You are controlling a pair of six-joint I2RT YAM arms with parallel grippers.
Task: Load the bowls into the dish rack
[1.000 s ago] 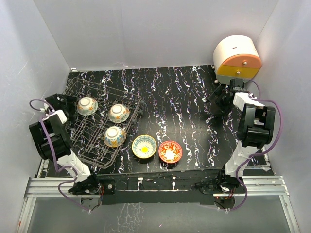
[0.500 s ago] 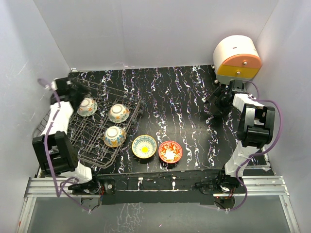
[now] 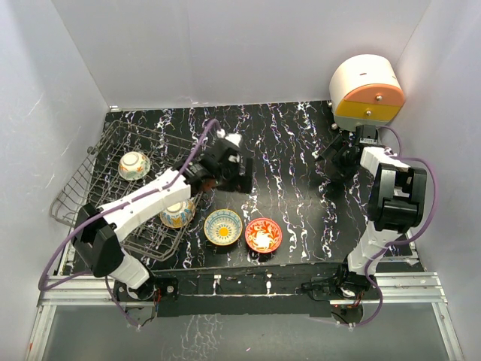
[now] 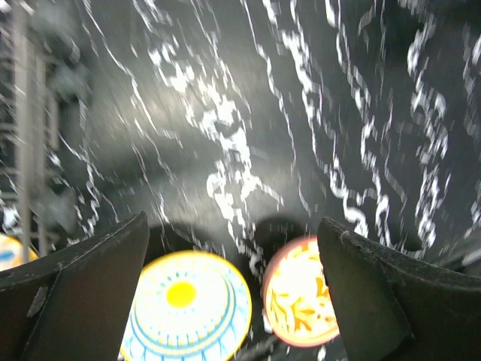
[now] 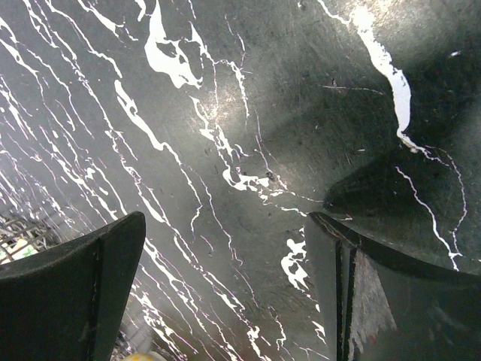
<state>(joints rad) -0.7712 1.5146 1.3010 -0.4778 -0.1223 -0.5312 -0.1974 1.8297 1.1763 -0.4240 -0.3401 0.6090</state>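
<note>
- Left hand, wide and empty, hangs right of the rack
- A skewed descent could shove the yellow bowl into the red bowl

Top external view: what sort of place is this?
Most likely a lab test cell, not a kitchen: plain white walls box in a black marbled table, an aluminium rail runs along its near edge, and the dish rack and bowls look like props.

Black table veined with white
The yellow bowl had blue rings; the red-orange bowl bore pale sprigs; the dish rack was dark grey.
</note>
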